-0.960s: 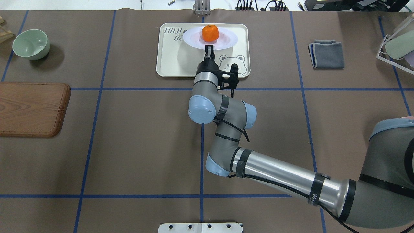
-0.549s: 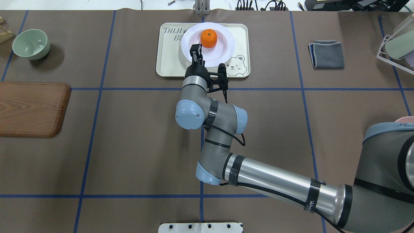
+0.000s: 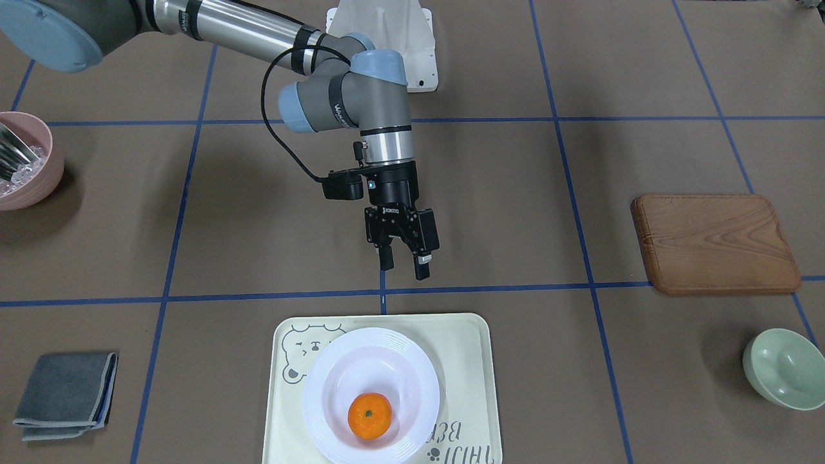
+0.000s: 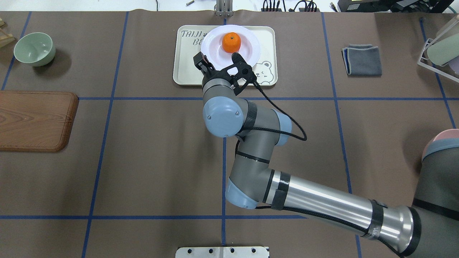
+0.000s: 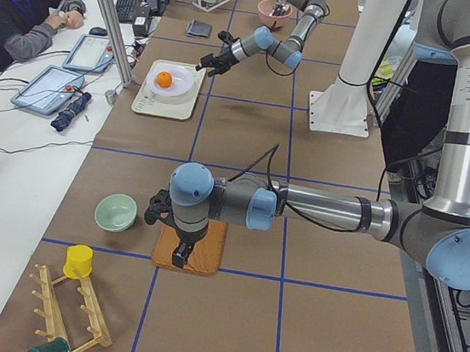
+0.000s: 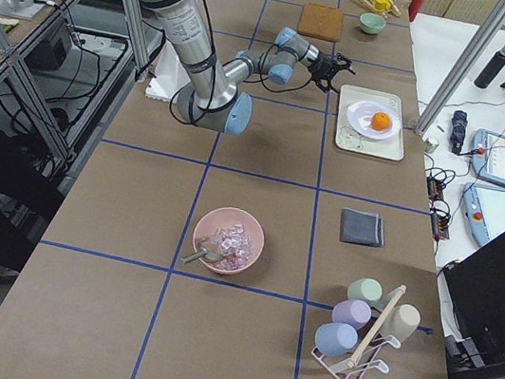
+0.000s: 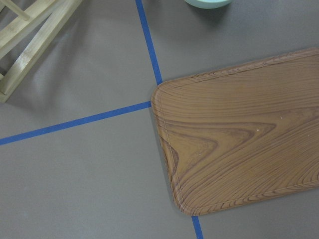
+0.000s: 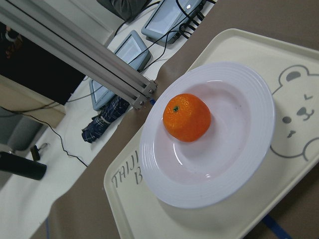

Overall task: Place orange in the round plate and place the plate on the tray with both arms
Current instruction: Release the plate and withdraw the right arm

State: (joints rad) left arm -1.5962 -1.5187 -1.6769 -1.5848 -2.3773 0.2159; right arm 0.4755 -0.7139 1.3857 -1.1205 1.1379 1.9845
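Observation:
The orange lies in the sunken centre of the white round plate. That plate rests flat on the cream tray at the far middle of the table. My right gripper hangs open and empty above the table, just short of the tray's near edge and apart from the plate. The right wrist view looks down on the orange, plate and tray. My left gripper hovers over the wooden board; I cannot tell whether it is open or shut.
A pale-green bowl and the wooden board sit on the left side. A folded grey cloth lies right of the tray. A pink bowl and a cup rack stand on the right. A person sits at the side bench.
One second ago the right gripper held the plate's rim, lifted and tilted. The plate now lies flat on the tray; the gripper has let go, drawn back and turned its wrist.

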